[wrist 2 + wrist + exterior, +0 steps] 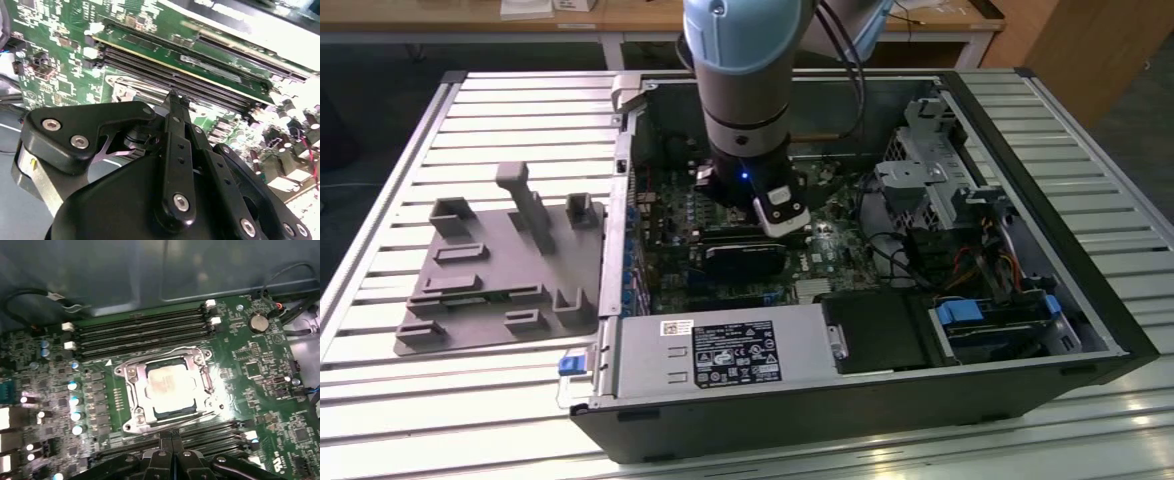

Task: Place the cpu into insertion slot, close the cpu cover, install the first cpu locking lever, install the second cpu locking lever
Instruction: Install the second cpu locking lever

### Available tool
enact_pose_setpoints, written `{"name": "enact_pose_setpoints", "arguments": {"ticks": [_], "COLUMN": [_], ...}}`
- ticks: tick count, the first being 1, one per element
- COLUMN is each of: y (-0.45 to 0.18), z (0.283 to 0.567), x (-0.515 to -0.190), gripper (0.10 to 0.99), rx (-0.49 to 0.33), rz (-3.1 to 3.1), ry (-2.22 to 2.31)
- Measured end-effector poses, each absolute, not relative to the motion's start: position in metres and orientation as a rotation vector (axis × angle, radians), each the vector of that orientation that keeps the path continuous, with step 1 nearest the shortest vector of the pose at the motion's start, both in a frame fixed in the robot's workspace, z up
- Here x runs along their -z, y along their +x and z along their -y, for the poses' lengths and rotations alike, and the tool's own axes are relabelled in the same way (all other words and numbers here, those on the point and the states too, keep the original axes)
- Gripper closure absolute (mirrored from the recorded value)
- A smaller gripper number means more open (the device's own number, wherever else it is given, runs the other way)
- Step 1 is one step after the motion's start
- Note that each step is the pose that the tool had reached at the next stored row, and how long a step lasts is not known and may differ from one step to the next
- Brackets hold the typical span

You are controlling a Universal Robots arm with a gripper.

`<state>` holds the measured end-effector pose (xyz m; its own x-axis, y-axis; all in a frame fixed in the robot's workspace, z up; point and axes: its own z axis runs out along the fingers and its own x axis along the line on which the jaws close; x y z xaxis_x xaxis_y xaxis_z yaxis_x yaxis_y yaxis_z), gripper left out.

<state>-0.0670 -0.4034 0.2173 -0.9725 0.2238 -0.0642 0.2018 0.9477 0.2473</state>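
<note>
The cpu, a dull grey square, lies flat in the insertion slot on the green board. The silvery cpu cover lies down around it, and the chip shows through its window. A thin wire lever runs along one side of the cover, and another runs along the side nearest the fingers. My gripper is shut with nothing between its fingers and hovers just short of the cover's edge. In the second wrist view the gripper points at the socket's corner. In the exterior view the gripper hangs inside the open computer case.
Long memory slots flank the socket on two sides. A black module sits below the gripper in the case. A power supply, drive cage and cables crowd the case. A grey fixture tray lies on the slatted table.
</note>
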Motion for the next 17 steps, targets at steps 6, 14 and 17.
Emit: {"name": "enact_pose_setpoints", "arguments": {"ticks": [6, 14, 17], "y": [-0.061, -0.059, -0.058], "z": [0.393, 0.371, 0.365], "x": [-0.217, -0.217, -0.217], "gripper": [0.984, 0.984, 0.984], "rx": [-0.339, -0.295, -0.285], "rz": [-3.011, -3.013, -3.013], "ry": [0.328, 0.326, 0.325]}}
